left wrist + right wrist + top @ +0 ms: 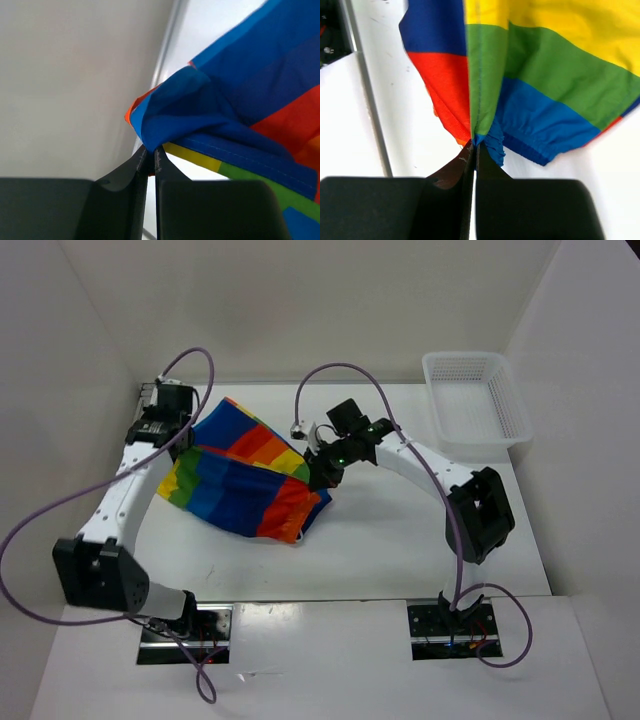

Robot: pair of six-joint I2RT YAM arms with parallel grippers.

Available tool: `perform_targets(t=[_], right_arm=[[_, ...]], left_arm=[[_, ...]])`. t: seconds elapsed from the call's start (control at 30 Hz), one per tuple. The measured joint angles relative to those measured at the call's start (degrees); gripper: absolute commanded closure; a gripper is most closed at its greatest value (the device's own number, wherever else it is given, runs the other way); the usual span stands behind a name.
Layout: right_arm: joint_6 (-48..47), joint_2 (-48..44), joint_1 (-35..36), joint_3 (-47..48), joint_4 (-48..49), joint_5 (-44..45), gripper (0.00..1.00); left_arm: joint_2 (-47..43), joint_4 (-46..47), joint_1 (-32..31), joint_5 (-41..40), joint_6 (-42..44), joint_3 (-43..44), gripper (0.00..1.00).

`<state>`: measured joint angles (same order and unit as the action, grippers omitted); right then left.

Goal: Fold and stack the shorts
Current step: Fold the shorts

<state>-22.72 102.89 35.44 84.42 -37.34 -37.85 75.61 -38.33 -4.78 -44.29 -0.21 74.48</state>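
Note:
The rainbow-striped shorts (245, 480) hang stretched between my two grippers over the left half of the table, their lower part draped toward the table. My left gripper (190, 440) is shut on a blue corner of the shorts (200, 105) at the far left; its jaws pinch the cloth (150, 152). My right gripper (322, 475) is shut on the right edge of the shorts (530, 75), pinching a green and blue fold at its tips (474, 145).
A white mesh basket (475, 398) stands at the back right of the table. White walls close in on the left, back and right. The arm bases sit at the near edge.

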Motion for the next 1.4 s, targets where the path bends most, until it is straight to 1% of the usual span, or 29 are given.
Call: perform_targets(t=[0.13, 0.23, 0.37, 0.4, 0.5, 0.6, 0.67, 0.8, 0.83, 0.87, 0.9, 0.93, 0.97, 1.0, 1.03, 1.07, 1.13, 1.17, 1.27, 1.33, 1.4], right_arm=[[-0.55, -0.04, -1.77, -1.51, 0.17, 0.94, 1.0], [-0.07, -0.04, -4.26, -4.09, 1.27, 0.96, 1.0], [2.58, 0.31, -8.17, -5.42, 3.87, 0.17, 1.0], [3.34, 0.72, -9.31, -5.42, 4.39, 0.09, 1.0], [4.83, 3.78, -11.87, -5.16, 5.25, 0.24, 1.0], [6.4, 8.48, -13.27, -4.15, 5.22, 0.83, 1.0], [7.45, 11.5, -13.88, -3.08, 5.2, 1.09, 1.0], [10.43, 15.87, -15.39, 0.63, 4.87, 1.92, 1.0], [11.26, 16.68, -15.78, 2.03, 4.9, 2.8, 0.98], [11.87, 17.31, -16.22, 3.39, 5.2, 3.72, 0.88], [12.59, 17.77, -16.55, 4.63, 5.31, 4.72, 0.67], [13.22, 18.14, -16.76, 5.73, 5.64, 5.99, 0.43], [13.75, 18.34, -17.0, 6.6, 6.08, 7.32, 0.4], [14.29, 18.43, -17.16, 6.99, 6.56, 8.44, 0.34], [14.45, 18.43, -17.31, 7.21, 6.91, 9.7, 0.16], [14.8, 18.43, -17.35, 7.23, 7.21, 11.06, 0.14], [15.06, 18.43, -17.33, 7.15, 7.74, 13.99, 0.12], [15.28, 18.34, -17.33, 7.06, 7.78, 15.54, 0.12], [16.17, 17.27, -17.66, 6.62, 7.98, 19.28, 0.12], [16.92, 15.28, -18.1, 5.57, 7.65, 19.21, 0.16], [17.66, 12.11, -18.95, 4.09, 7.02, 16.59, 0.21]], left_arm=[[12.39, -0.11, 0.0, 2.97, 0.07, 7.34, 0.86], [20.09, 1.53, -0.26, 5.95, -0.13, 15.39, 0.86], [30.84, 2.84, -1.51, 8.98, -0.09, 26.93, 0.8], [33.44, 3.1, -1.75, 9.09, -0.09, 29.38, 0.8], [39.54, 4.09, -2.14, 9.07, 0.0, 33.42, 0.78], [44.85, 4.04, -2.21, 9.01, 0.02, 36.85, 0.78], [48.41, 3.67, -2.21, 9.07, 0.04, 39.6, 0.82], [54.05, 2.29, -2.21, 9.46, 0.07, 45.81, 0.82], [55.25, 2.14, -2.21, 9.55, 0.07, 47.65, 0.81], [56.13, 1.81, -2.14, 9.7, 0.09, 49.16, 0.78], [56.68, 1.33, -2.05, 9.77, 0.13, 50.4, 0.67], [57.0, 0.96, -1.86, 9.92, 0.2, 51.23, 0.61], [57.07, 0.66, -1.73, 10.08, 0.15, 51.67, 0.56], [57.02, 0.52, -1.46, 10.27, 0.28, 51.78, 0.53], [56.81, 0.33, -0.94, 10.56, 0.22, 51.71, 0.49], [56.52, 0.15, -0.13, 11.19, 0.17, 51.15, 0.48], [55.25, -0.98, 2.38, 12.85, 0.2, 49.0, 0.47], [54.25, -1.51, 4.2, 13.9, 0.2, 47.21, 0.43], [49.53, -3.98, 10.38, 18.91, 0.15, 38.75, 0.39], [45.2, -3.74, 14.21, 21.55, 0.02, 30.62, 0.39], [40.87, -4.79, 16.28, 23.56, 0.0, 22.18, 0.39]])
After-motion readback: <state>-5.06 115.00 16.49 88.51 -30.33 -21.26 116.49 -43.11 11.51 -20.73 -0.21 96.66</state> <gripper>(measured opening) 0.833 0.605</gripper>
